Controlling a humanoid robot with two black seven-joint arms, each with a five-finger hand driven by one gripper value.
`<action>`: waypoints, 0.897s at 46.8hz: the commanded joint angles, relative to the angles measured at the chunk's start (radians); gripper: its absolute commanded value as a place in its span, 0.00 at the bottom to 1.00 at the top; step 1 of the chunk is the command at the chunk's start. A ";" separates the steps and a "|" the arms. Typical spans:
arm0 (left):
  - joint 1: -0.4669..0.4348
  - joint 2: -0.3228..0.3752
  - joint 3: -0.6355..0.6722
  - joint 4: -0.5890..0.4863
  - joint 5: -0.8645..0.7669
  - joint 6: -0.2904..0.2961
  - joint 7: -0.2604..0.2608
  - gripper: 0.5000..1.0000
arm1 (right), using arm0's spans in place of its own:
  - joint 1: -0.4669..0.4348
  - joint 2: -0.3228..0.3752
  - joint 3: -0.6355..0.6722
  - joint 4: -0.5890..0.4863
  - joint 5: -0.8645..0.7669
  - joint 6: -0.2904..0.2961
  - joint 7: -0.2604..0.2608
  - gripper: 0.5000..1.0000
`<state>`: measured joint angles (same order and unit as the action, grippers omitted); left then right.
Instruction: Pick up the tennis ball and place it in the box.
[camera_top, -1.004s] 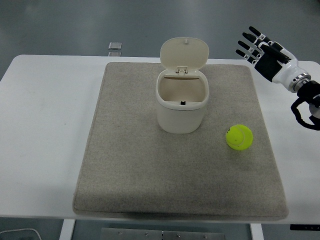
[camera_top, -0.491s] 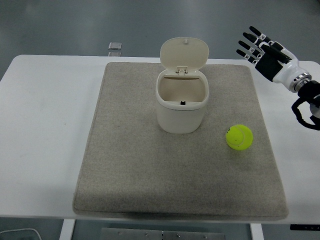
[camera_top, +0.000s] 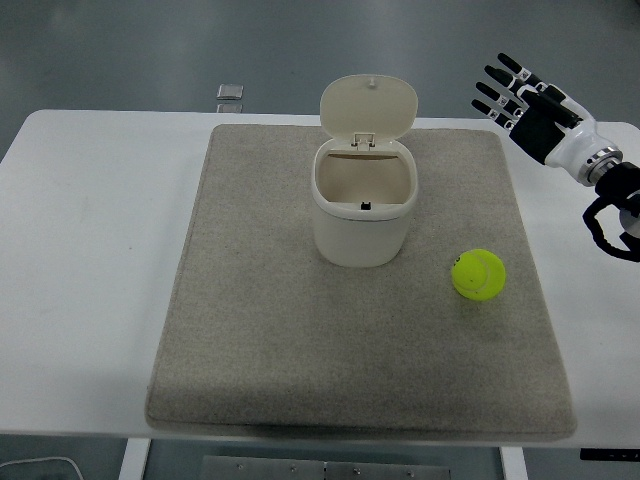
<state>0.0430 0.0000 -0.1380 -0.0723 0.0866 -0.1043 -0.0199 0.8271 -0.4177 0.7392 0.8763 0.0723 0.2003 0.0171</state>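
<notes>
Nothing gripped yet; reach not begun, by the look of it.

Right robot hand (camera_top: 527, 105) at 2 o'clock, raised above the far right corner of the beige felt mat (camera_top: 250, 340), fingers (camera_top: 498, 82) spread apart, palm empty. Well apart from the ball. Probably parked high to keep clear of the bin lid ahead of a descent. Left robot hand not in view.

Yellow-green tennis ball (camera_top: 478, 274) at 4 o'clock on the mat, near the mat's right edge, resting free, touching nothing else. Near the bin's right side but not against it. Sits on the side the right arm comes from, so an easy one-arm pick, likely why placed there. Felt probably there to stop rolling.

Cream plastic bin with a hinged flip lid (camera_top: 363, 205) at mat centre toward 12 o'clock, upright, serving as the box. Lid (camera_top: 369, 105) tipped back and open, mouth unobstructed, so a drop from above possible with no lid handling. Inside looks empty apart from a small dark mark on the near inner wall.

Small grey square object (camera_top: 230, 92) at 11 o'clock beyond the white table's far edge, off the mat, irrelevant.

Count: one ball, one bin, one mat, one small grey object, one robot hand visible.
</notes>
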 joint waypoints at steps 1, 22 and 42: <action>0.000 0.000 0.000 0.000 -0.001 0.000 0.000 0.98 | 0.003 -0.001 -0.001 0.000 -0.002 -0.001 0.000 0.83; 0.000 0.000 0.000 0.000 -0.001 0.000 0.000 0.98 | 0.023 -0.006 -0.008 0.000 -0.141 -0.001 -0.002 0.83; 0.000 0.000 0.000 0.000 0.001 0.000 0.000 0.98 | 0.044 -0.029 -0.034 0.023 -0.249 0.001 -0.006 0.83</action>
<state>0.0429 0.0000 -0.1380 -0.0722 0.0861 -0.1043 -0.0199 0.8713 -0.4449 0.7168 0.8895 -0.1554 0.2006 0.0108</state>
